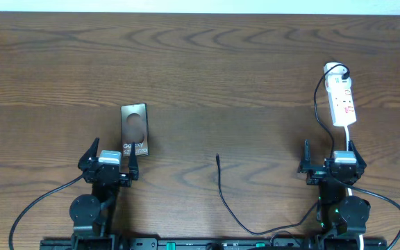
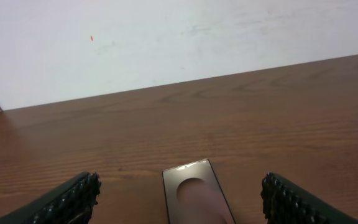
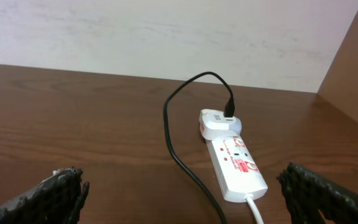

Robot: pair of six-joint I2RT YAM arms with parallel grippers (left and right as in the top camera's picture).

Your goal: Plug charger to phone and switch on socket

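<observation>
The phone (image 1: 134, 130) lies flat on the table, silvery with a dark circle and "Galaxy" lettering. My left gripper (image 1: 110, 161) is open just below and left of it; in the left wrist view the phone (image 2: 194, 193) sits between the open fingers (image 2: 182, 205). The charger cable (image 1: 222, 191) runs from its free tip (image 1: 217, 157) at mid-table down and right, then up to a white adapter (image 1: 336, 70) in the white socket strip (image 1: 342, 103). My right gripper (image 1: 330, 162) is open below the strip. The right wrist view shows the strip (image 3: 235, 165), the cable (image 3: 179, 155) and open fingers (image 3: 185, 199).
The strip's white cord (image 1: 348, 135) runs down toward my right arm. The wooden table (image 1: 221, 76) ends at a pale wall behind. A wooden side panel (image 3: 353, 68) stands at the right.
</observation>
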